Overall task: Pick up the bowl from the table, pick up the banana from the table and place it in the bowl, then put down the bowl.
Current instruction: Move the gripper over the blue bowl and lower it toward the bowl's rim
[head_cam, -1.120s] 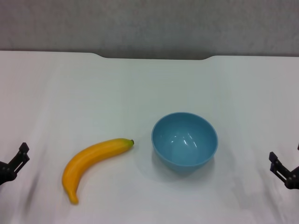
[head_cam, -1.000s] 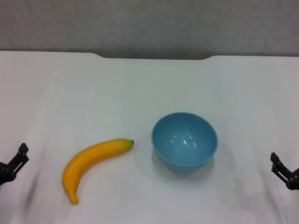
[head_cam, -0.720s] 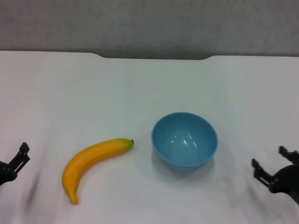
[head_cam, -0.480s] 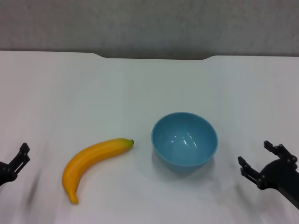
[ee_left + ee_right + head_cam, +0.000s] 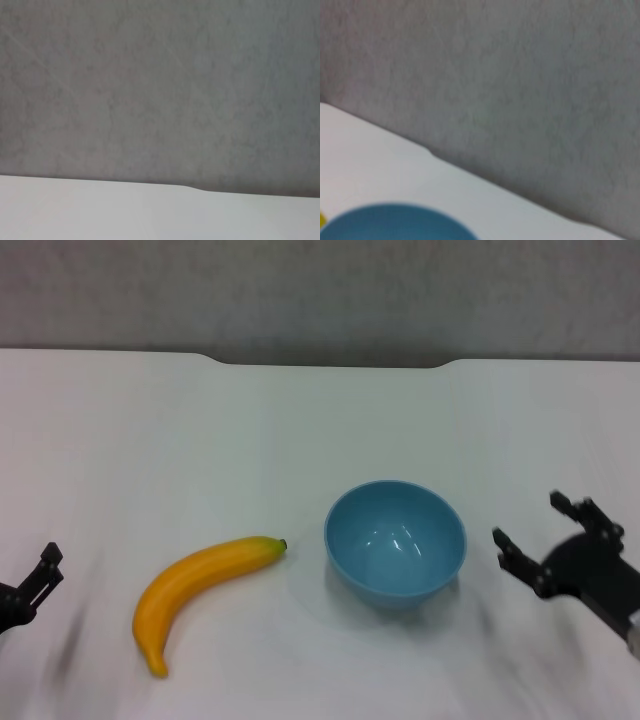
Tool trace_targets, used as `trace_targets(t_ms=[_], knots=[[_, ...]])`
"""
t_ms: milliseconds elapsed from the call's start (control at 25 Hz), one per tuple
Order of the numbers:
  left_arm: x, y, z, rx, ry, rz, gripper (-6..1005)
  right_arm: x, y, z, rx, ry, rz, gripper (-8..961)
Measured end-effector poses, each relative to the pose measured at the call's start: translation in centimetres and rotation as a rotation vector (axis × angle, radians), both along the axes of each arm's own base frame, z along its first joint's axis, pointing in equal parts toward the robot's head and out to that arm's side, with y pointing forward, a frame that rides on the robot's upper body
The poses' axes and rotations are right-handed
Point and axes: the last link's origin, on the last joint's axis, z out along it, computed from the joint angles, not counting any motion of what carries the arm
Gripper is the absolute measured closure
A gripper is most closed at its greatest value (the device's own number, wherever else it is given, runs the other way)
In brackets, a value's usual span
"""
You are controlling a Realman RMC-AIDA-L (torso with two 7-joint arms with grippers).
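The light-blue bowl (image 5: 395,538) stands upright and empty on the white table (image 5: 300,430), right of centre. Its far rim also shows in the right wrist view (image 5: 395,222). The yellow-orange banana (image 5: 195,585) lies on the table to the bowl's left, its dark tip pointing at the bowl. My right gripper (image 5: 538,535) is open, just right of the bowl and apart from it. My left gripper (image 5: 40,575) sits at the left edge of the head view, only partly visible.
The table's far edge has a shallow notch (image 5: 330,362) with a grey wall (image 5: 320,295) behind it. The left wrist view shows only the wall (image 5: 160,90) and the table's far edge (image 5: 190,189).
My right gripper has moved in from the right edge towards the bowl and risen in the view. The bowl, the banana and the left gripper have not moved.
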Motion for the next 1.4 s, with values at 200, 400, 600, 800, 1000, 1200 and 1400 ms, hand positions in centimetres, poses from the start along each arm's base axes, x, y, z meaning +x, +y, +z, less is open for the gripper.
trace_targets(t_ms=[200,400,600,800,1000,1200,1400], knots=[[0.5,0.8,0.1,-0.006,-0.04,-0.015,105,-2.6,2.1,0.2,-0.008,-0.054,-0.033,103],[1.3,2.1,0.1,-0.058,-0.113,-0.036,105,-4.1,3.5,0.6,-0.022,-0.088,-0.132,104],[2.4,4.0,-0.3,-0.145,-0.124,-0.034,106,-6.2,5.1,1.1,-0.032,-0.11,-0.201,104],[3.8,5.8,0.2,-0.214,-0.091,0.017,106,-8.1,6.5,1.2,-0.058,-0.167,-0.27,105],[5.0,6.9,0.7,-0.289,-0.064,0.111,106,-10.1,7.7,0.6,-0.122,-0.178,-0.353,104],[6.0,7.6,0.9,-0.369,-0.045,0.143,105,-11.2,8.6,0.4,-0.204,-0.183,-0.501,103],[6.2,8.5,1.3,-0.435,0.018,0.209,107,-11.6,9.3,1.4,-0.201,-0.146,-0.566,102]])
